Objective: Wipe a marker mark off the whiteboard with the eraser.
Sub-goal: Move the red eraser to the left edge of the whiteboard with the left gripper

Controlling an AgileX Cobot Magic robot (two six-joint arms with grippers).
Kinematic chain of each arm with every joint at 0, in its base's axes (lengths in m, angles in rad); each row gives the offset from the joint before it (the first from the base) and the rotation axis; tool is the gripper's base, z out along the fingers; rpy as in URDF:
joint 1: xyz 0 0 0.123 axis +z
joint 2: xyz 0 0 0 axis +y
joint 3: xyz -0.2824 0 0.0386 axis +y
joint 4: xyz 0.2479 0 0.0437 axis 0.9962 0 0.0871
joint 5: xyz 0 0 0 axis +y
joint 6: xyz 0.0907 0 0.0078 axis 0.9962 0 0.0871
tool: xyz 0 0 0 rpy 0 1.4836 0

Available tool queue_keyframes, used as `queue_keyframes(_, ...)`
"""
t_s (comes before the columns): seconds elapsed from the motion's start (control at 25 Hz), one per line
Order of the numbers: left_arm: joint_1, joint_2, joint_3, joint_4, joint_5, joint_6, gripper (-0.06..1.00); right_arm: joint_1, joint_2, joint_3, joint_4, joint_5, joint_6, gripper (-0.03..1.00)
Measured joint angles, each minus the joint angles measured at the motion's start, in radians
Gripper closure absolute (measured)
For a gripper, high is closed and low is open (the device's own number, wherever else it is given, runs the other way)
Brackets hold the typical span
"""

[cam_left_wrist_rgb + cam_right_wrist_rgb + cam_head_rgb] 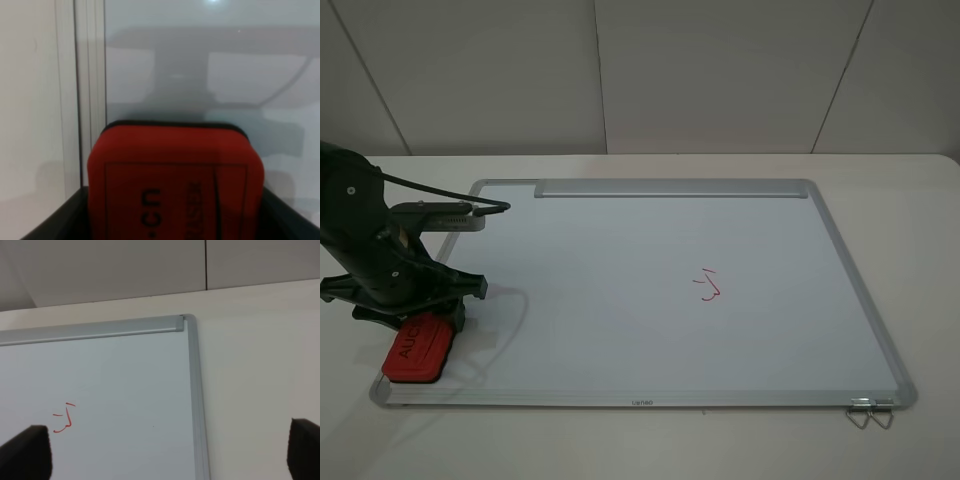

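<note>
The whiteboard (620, 250) lies flat on the table, its silver tray strip (670, 188) along the far edge. The red eraser (420, 350) (175, 185) sits on the board's near left corner. My left gripper (432, 322) (172, 222) stands over it, a dark finger (55, 222) pressed to each side, shut on it. A red hook-shaped squiggle (709, 287) (63, 423) with small dashes sits right of the board's middle. The tiny star-like marker mark does not show. My right gripper (167, 452) hangs open, outside the high view.
Metal clips (870, 410) stick out at the board's near right corner. A black cable (440, 192) loops from the left arm over the board's far left corner. White wall panels stand behind the table (920, 250).
</note>
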State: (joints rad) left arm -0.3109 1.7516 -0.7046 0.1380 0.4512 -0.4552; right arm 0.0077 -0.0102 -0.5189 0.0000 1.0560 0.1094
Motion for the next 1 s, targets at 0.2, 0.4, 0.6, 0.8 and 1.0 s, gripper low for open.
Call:
queue_keyframes(0.2, 0.0, 0.0, 0.0, 0.0, -0.001, -0.003, 0.36, 0.0, 0.0, 0.0, 0.0, 0.0, 0.0, 0.14)
queue_keyframes(0.4, 0.0, 0.0, 0.0, 0.0, -0.001, -0.004, 0.35, 0.0, 0.0, 0.0, 0.0, 0.0, 0.0, 0.14)
queue_keyframes(0.6, 0.0, 0.0, 0.0, 0.012, 0.0, -0.004, 0.32, 0.0, 0.0, 0.0, 0.0, 0.0, 0.0, 0.14)
queue_keyframes(0.8, 0.0, -0.036, 0.001, 0.012, 0.001, -0.007, 0.32, 0.0, 0.0, 0.0, 0.0, 0.0, 0.0, 0.14)
queue_keyframes(1.0, 0.0, -0.092, 0.001, 0.014, 0.002, -0.007, 0.32, 0.0, 0.0, 0.0, 0.0, 0.0, 0.0, 0.14)
